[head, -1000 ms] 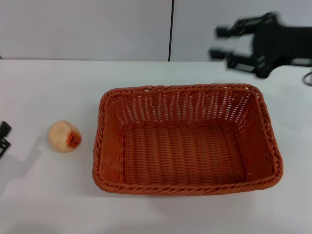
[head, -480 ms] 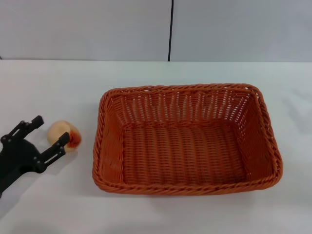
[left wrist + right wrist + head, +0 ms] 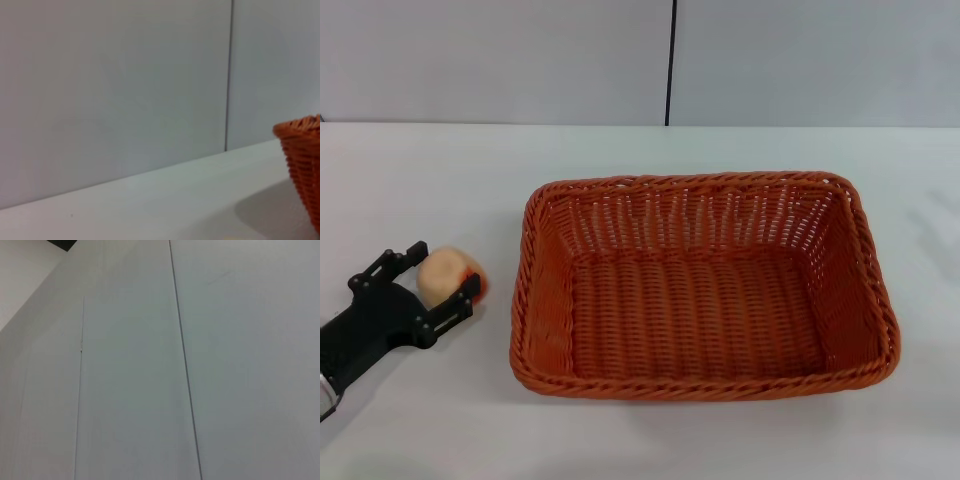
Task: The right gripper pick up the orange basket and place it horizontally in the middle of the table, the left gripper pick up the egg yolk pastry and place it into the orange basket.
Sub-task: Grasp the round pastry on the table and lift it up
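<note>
The left end effector is matt black, with two slim open-frame fingers built from thin bars, showing gaps through them. Behind them sits a chunkier black block that narrows into a black arm. At the arm's lower end a small pale ring or band shows.

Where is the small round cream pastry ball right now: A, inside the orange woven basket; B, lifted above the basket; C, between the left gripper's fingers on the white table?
C: the small round cream pastry ball sits on the white table between the left gripper's open fingers, beside the orange woven basket.
</note>
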Tool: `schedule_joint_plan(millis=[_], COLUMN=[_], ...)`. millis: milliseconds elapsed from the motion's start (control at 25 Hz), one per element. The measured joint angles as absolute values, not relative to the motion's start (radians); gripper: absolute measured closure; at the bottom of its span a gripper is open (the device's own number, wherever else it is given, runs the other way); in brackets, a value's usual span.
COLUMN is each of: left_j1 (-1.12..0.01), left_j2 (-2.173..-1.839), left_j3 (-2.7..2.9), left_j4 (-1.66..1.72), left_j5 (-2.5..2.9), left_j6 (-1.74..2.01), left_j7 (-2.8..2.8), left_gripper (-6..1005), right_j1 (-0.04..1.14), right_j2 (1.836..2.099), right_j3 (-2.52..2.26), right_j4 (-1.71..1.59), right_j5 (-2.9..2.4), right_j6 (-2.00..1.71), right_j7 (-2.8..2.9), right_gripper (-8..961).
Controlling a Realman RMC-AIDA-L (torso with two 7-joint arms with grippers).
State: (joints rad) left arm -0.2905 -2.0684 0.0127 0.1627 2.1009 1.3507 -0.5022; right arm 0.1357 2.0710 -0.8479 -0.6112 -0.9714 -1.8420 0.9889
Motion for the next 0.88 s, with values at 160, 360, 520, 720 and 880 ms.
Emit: schedule_joint_plan(millis=[160,360,520,720,880], left_j1=[-0.298,-0.301,-0.296,-0.290,-0.285], left_j2=[-2.069,-2.067,-2.066,-2.066,-2.066], left_j3=[0.002,0.001,0.003,-0.010,-0.044], left_j4=[0.142,0.131,0.132,0.130,0.130], left_j5=[2.098,2.098,2.098,2.098,2.097], left_j6=[1.314,1.303,1.311,1.322,1.368], left_j7=[-0.464,-0.461,-0.455,-0.444,-0.452], left_gripper=[318,322,325,424,524], right_j1=[0.140,0.141,0.142,0.142,0.145], right_j2=[2.070,2.069,2.068,2.068,2.068], right_j3=[-0.847,-0.847,-0.845,-0.843,-0.836], right_j4=[-0.610,-0.610,-0.609,-0.608,-0.599], right_j5=[-0.972,-0.973,-0.973,-0.973,-0.973], right_j6=[-1.843,-1.840,-1.835,-1.833,-1.834], right_j7=[0.989,0.989,0.989,0.989,0.990], right_gripper=[506,503,501,498,495])
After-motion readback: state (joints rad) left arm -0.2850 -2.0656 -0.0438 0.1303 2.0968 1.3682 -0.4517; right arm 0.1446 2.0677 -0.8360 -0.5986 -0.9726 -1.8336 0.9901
